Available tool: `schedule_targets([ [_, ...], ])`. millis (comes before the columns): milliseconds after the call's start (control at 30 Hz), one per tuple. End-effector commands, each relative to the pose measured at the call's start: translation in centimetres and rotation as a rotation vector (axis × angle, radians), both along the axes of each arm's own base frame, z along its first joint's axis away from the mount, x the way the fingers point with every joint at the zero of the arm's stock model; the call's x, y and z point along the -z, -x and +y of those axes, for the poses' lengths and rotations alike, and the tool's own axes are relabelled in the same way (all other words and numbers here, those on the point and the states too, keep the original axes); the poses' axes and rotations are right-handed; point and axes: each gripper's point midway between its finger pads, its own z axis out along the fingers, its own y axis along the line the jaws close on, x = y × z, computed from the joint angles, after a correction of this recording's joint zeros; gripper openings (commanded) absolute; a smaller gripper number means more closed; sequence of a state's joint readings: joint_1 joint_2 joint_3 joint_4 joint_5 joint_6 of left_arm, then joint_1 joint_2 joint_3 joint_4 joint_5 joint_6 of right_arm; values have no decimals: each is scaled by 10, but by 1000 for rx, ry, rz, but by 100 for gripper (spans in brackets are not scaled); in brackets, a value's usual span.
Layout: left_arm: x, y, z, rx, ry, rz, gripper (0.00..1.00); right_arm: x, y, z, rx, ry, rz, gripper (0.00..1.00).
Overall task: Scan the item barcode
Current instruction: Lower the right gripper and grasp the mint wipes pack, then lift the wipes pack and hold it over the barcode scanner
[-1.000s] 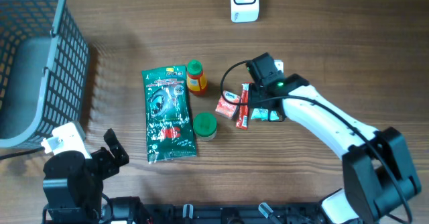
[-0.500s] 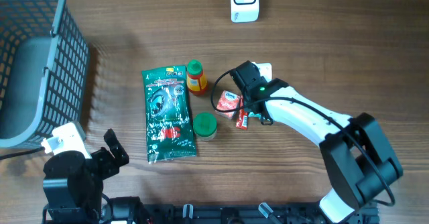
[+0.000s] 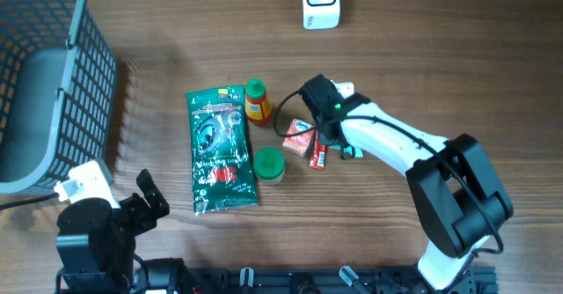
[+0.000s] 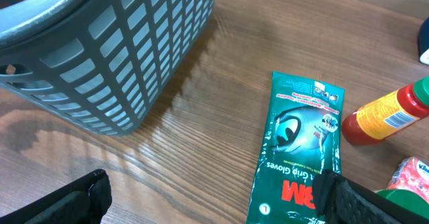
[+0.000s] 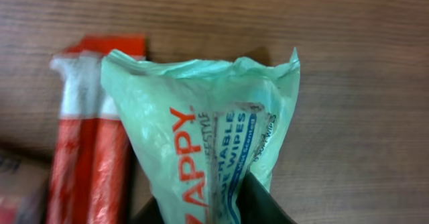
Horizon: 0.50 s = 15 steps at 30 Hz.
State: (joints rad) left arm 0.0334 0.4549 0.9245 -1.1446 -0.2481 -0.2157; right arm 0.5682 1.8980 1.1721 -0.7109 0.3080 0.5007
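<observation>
My right gripper (image 5: 201,214) is shut on a pale green wipes packet (image 5: 208,130), which fills the right wrist view and bunches up between the dark fingers (image 5: 263,202). From overhead, that gripper (image 3: 334,144) sits low over the cluster of small packets at table centre, and only a teal corner of the wipes packet (image 3: 354,151) shows. No barcode shows on the packet. My left gripper (image 4: 214,207) stands open above bare wood at the near left, with nothing between its fingers. A white scanner-like device (image 3: 321,2) stands at the far edge.
A grey mesh basket (image 3: 53,74) fills the far left. A green glove pack (image 3: 220,149), an orange bottle (image 3: 257,102), a green-lidded jar (image 3: 268,164), a red-and-white packet (image 3: 299,138) and a red stick pack (image 3: 318,151) lie left of the right gripper.
The right arm has moved down over the small packets and its jaws have closed on the wipes packet. The left arm has not moved.
</observation>
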Motion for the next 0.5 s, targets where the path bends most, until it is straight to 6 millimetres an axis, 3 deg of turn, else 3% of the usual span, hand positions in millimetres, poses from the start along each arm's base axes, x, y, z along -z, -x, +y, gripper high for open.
schedule_targets([
  [0,-1,-1,-2,10,2,-5,100,-8,6,34,3,-208,149,4],
  [133,-1,-1,-2,10,2,-5,100,-33,10,47,-12,-417,271,4],
  [333,-1,-1,-2,10,2,-5,100,-57,20,47,51,-695,407,4],
  [467,-1,-1,-2,10,2,-5,100,-90,20,57,36,-999,482,4],
])
